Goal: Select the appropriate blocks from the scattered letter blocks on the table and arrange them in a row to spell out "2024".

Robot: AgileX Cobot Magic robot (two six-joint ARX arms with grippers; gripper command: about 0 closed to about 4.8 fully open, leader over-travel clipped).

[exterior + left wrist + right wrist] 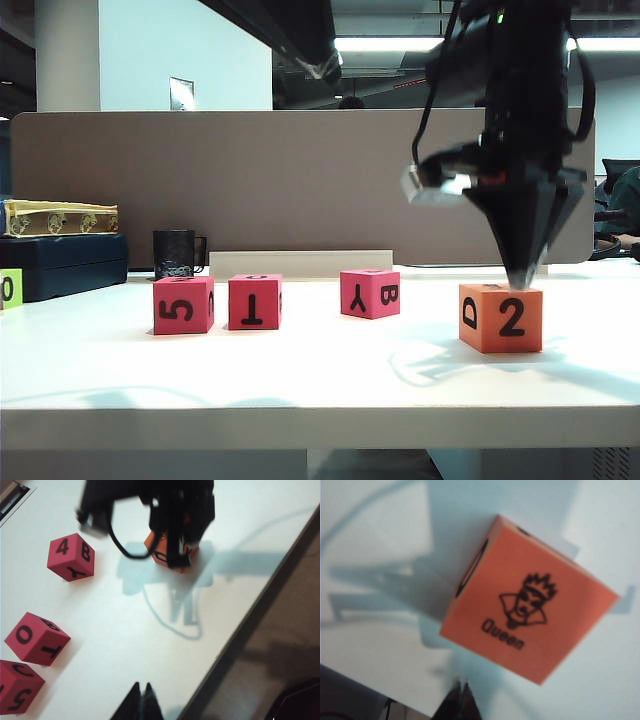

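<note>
A: Where do we find the blocks?

B: On the table (320,370). From the middle, the orange block (501,317), showing 2, sits at three o'clock. The Y-B block (369,293) is at twelve, the T block (254,301) and the 5 block (183,304) at nine.

A: And our grippers?

B: Our right gripper (522,272), fingers pressed together, points down just in front of the orange block, on whose top we read "Queen". Our left gripper (141,700) is pressed together too, holding nothing, over the table's front edge.

A: Beyond?

B: A lime-green cube (10,289) at far nine, the partition panel (250,180) behind.
</note>
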